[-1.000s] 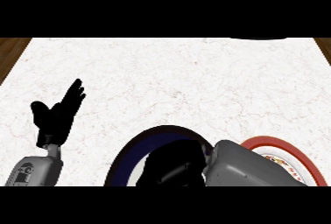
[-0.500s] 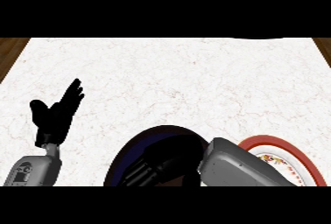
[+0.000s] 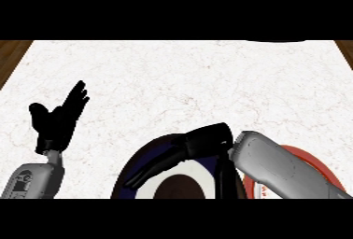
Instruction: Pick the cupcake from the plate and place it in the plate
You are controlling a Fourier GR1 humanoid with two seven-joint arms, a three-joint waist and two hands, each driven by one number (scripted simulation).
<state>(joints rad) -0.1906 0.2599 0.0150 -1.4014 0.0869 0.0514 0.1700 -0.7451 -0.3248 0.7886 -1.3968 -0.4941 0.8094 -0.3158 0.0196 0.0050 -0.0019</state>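
1. Left hand [image 3: 59, 119]: resting well to the left of the dark blue plate [image 3: 141, 161], fingers straight and pointing up, grasping nothing.
2. Dark blue plate: lying at the near edge of the white marble counter [image 3: 193, 79]; a white ring and a dark brown round centre [image 3: 180, 189] are showing inside its rim. That brown round may be the cupcake seen from above, sitting in the middle of this plate, but this cannot be told for certain.
3. Right hand [image 3: 186, 151]: hanging over the blue plate, fingers extended leftward and down, relaxed, clasping nothing visible.
4. Red-rimmed plate [image 3: 317, 163]: lying just right of the blue plate, mostly hidden beneath the right forearm [image 3: 276, 170].
5. Step in hand, as judged: either approaching the cupcake or letting it go. The next move depends on which.
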